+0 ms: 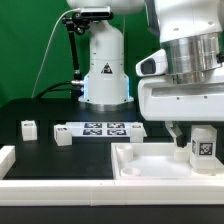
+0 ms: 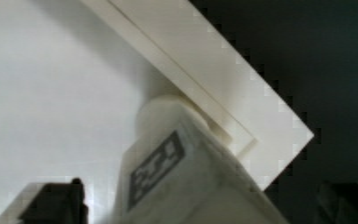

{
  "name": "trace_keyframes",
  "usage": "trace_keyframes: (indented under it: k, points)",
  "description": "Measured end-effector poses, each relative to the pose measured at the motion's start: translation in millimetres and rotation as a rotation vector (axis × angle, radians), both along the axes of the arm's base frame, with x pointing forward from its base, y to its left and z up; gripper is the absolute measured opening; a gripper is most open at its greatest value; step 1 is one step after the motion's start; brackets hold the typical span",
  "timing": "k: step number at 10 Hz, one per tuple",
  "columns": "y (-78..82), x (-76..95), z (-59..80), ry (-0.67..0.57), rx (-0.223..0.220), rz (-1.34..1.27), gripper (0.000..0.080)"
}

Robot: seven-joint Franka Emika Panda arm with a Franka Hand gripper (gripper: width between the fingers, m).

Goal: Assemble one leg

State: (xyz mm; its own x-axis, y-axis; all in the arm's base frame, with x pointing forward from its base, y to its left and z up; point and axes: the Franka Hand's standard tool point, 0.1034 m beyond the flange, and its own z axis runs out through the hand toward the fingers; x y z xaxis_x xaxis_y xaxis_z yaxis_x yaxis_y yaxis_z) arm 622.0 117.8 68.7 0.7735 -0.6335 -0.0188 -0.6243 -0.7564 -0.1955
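Observation:
My gripper (image 1: 196,142) is at the exterior view's right, shut on the leg (image 1: 204,144), a small white post with a black-and-white tag on its side. It holds the leg upright over the far right corner of the large white tray-shaped piece (image 1: 150,168). In the wrist view the leg (image 2: 176,160) runs up between my dark fingers (image 2: 51,203) and its end sits against the tray piece's corner (image 2: 247,110). Whether the leg's end is seated in the tray piece is hidden.
Two more small white posts (image 1: 28,127) (image 1: 64,137) stand on the black table at the exterior view's left. The marker board (image 1: 105,128) lies behind the tray piece. A white wall (image 1: 8,160) runs along the front left. The robot base (image 1: 105,65) stands at the back.

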Motion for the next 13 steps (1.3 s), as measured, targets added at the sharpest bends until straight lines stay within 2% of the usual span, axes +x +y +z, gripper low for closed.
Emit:
trace_keyframes:
  k: [3, 4, 6, 7, 8, 9, 10, 11, 13]
  points:
    - [1.2, 1.1, 0.9, -0.06, -0.097, 0.427, 0.0649]
    - [4.6, 0.4, 0.4, -0.082, -0.143, 0.618, 0.0649]
    - [0.6, 1.8, -0.9, -0.121, -0.18, 0.817, 0.0649]
    - [1.0, 1.7, -0.9, -0.121, -0.18, 0.817, 0.0649]
    - [0.9, 1.8, -0.8, -0.121, -0.18, 0.816, 0.0558]
    - [0.8, 1.8, -0.8, -0.121, -0.18, 0.816, 0.0558]
    - [0.7, 1.8, -0.8, -0.121, -0.18, 0.816, 0.0357]
    - [0.8, 1.8, -0.8, -0.12, -0.178, 0.808, 0.0289]
    - [-0.4, 2.0, -0.8, -0.113, -0.164, 0.73, 0.0289]
